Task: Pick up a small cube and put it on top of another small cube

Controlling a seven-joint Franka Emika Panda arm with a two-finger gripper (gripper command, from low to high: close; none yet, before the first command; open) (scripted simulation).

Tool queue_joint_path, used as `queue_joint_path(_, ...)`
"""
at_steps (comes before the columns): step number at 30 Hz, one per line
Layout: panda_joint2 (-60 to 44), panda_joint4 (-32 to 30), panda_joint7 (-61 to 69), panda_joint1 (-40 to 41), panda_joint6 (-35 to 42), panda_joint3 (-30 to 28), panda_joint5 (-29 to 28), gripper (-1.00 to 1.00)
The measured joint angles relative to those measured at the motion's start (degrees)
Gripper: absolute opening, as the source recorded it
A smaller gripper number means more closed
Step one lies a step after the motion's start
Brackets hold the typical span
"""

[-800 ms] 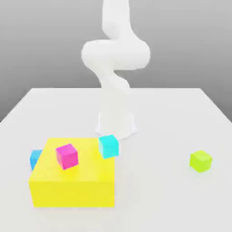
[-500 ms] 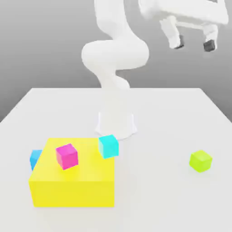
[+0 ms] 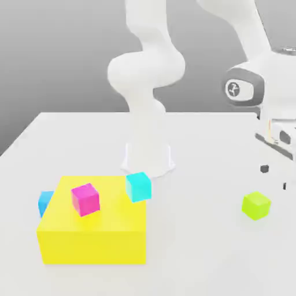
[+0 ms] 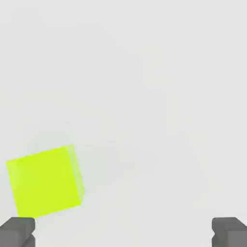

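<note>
A smooth, matte white table [image 3: 202, 248] fills the lower part of the exterior view, its far edge meeting a plain grey backdrop that shades lighter toward the top. From a round base near the table's middle rises the glossy white arm [image 3: 147, 75], built of rounded, tube-like segments; it loops up and comes down again on the exterior view's right, where a dark grey ring marks the wrist.

The largest loose thing is a big yellow block [image 3: 92, 231], flat-topped and sharp-edged, toward the exterior view's left. On its top sits a small magenta cube [image 3: 85, 199], turned slightly askew. A small cyan cube [image 3: 139, 187] stands at the block's far right corner (whether it rests on the block or just behind it I cannot tell), and a small blue cube [image 3: 45, 202] peeks out from behind the block's left side.

The tool [image 3: 273, 177] hangs low on the exterior view's right with its two dark-tipped fingers [image 4: 17, 231] spread wide and holding nothing.

The small lime-green cube [image 3: 255, 206] lies on the bare table well apart from the other cubes, just below the tool; in the hand view it [image 4: 45, 182] sits near one fingertip, off centre, a plain, evenly coloured solid with crisp edges.
</note>
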State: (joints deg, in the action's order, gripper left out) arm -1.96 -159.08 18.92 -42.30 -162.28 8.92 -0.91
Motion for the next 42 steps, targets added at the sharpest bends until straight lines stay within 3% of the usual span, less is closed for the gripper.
queue_joint_path(6,-12.3,1.3,-2.5,-3.1,-9.7,-4.9,-6.0,0.00)
queue_joint_path(7,-14.2,1.6,-2.9,-3.9,-11.2,-5.8,-6.4,-1.00)
queue_joint_path(14,-14.6,1.7,-3.1,-4.1,-11.4,-6.1,-6.7,-1.00)
queue_joint_path(21,-1.7,-0.6,1.7,-1.1,-0.9,-3.1,-0.9,-1.00)
queue_joint_path(28,9.4,0.2,11.0,12.2,10.2,-11.7,-2.5,-1.00)
queue_joint_path(42,27.0,1.9,25.7,38.8,29.0,-34.1,-13.5,-1.00)
